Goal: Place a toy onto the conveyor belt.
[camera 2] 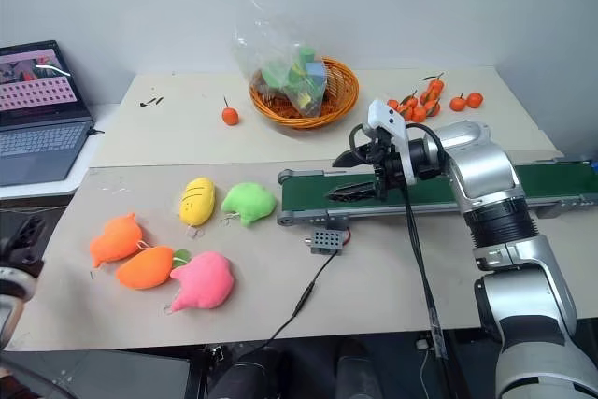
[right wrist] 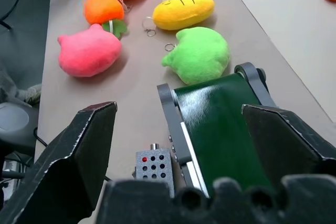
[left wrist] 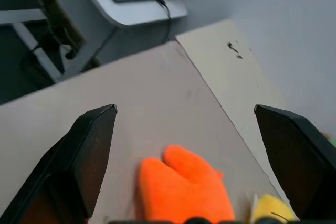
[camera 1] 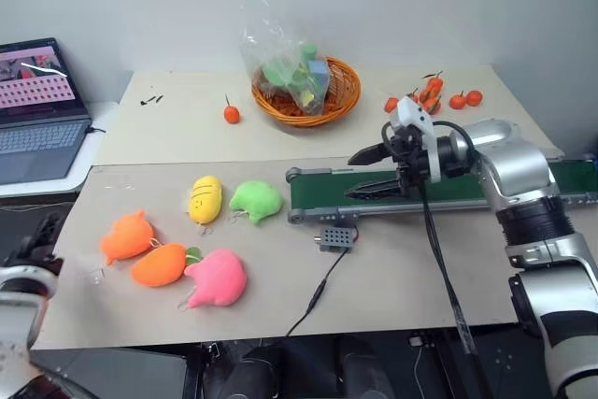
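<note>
The toy (camera 1: 126, 236) lies near the left edge of the counter (camera 1: 392, 277), untouched, with the carrot-like plush (camera 1: 159, 265) and the pink plush (camera 1: 218, 278) just beside it toward the front edge. The left tool (left wrist: 184, 182) looks at the toy over that left edge; its fingers are wide apart and hold nothing. For a good grasp, the robot should lower this tool so the two fingers pass on both sides of the lumpy body, away from the carrot-like plush, and close only then. Further right, the conveyor belt (camera 1: 486, 184) runs to the right edge, bare. The right tool (camera 1: 374, 172) hovers over its left end, open and empty; it should leave room there.
</note>
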Tool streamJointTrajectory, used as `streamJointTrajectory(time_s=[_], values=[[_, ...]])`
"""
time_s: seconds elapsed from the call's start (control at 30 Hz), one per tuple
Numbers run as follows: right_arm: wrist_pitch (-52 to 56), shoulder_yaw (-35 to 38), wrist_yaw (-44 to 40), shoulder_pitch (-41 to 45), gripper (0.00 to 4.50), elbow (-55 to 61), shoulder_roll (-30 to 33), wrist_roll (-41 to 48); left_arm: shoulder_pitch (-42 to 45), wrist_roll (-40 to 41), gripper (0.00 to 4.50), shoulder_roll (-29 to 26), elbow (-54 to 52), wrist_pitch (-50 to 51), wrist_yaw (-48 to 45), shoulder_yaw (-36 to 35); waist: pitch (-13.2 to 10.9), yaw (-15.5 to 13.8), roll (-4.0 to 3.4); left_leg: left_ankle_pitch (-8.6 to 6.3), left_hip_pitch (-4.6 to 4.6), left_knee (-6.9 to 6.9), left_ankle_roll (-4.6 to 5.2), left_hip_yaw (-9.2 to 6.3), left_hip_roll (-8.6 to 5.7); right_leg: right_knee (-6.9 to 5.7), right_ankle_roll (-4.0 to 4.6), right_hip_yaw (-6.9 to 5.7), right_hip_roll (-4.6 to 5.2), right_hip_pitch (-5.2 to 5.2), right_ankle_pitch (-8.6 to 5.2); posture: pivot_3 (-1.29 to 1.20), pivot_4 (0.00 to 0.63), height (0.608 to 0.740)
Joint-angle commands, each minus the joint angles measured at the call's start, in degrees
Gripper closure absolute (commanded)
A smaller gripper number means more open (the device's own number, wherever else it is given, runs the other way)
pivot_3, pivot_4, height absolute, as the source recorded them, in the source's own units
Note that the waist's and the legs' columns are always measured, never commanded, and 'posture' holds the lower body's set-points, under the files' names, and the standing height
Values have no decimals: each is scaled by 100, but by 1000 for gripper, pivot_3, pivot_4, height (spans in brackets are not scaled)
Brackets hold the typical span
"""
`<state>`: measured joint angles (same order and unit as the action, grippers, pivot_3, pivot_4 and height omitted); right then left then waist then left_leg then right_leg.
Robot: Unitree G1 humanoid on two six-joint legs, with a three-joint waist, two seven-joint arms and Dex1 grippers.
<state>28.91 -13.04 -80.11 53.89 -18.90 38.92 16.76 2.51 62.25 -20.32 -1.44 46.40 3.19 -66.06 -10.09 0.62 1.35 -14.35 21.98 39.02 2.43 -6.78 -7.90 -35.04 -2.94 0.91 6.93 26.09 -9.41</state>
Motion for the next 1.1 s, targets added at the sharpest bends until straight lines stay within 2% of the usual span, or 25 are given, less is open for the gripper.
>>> streamJointTrajectory(time_s=[0.03, 0.2, 0.5, 0.73, 0.83, 1.1], values=[[-200, 92, -88, 255, 0, -42, -31, -66, -213, 279, 29, 134, 182, -74, -80, 80, 0, -6, 0, -1, 0, 0, 2, 1, 0, 0, 0, 0, 0, 0, 0, 0, 150, 740], [-183, 150, -55, 246, 0, -61, 12, -148, -177, 520, 29, 103, 935, -8, -529, 390, 11, -19, 14, -5, 0, 0, 8, 3, 3, -3, 1, 1, -5, 2, 0, 0, 150, 740], [-83, 308, 79, 173, 0, 120, 138, -167, 333, 741, 29, 16, 1520, -71, -945, 922, 13, 2, 17, -4, 1, 0, 7, 8, 5, -1, 4, 5, -6, 4, 2, 0, 150, 740], [29, 434, 286, 43, 0, 354, 186, -137, 920, 497, 29, -66, 2331, -308, -1058, 1204, 15, -4, 16, -3, -1, 0, 6, 11, 8, -4, 8, 7, -8, 4, 5, 0, 150, 740], [91, 498, 367, -64, 0, 518, 250, -131, 967, 490, 779, -109, 2444, -340, -1144, 1236, 16, -13, 16, -2, -2, 0, 7, 11, 8, -4, 8, 6, -8, 4, 5, 0, 150, 740], [145, 526, 491, -208, 0, 668, 273, -112, 959, 689, 3661, -142, 2310, -498, -1354, 1089, 17, 8, 17, 0, 2, 0, 5, 14, 9, -1, 8, 8, -8, 8, 5, 0, 150, 740]])
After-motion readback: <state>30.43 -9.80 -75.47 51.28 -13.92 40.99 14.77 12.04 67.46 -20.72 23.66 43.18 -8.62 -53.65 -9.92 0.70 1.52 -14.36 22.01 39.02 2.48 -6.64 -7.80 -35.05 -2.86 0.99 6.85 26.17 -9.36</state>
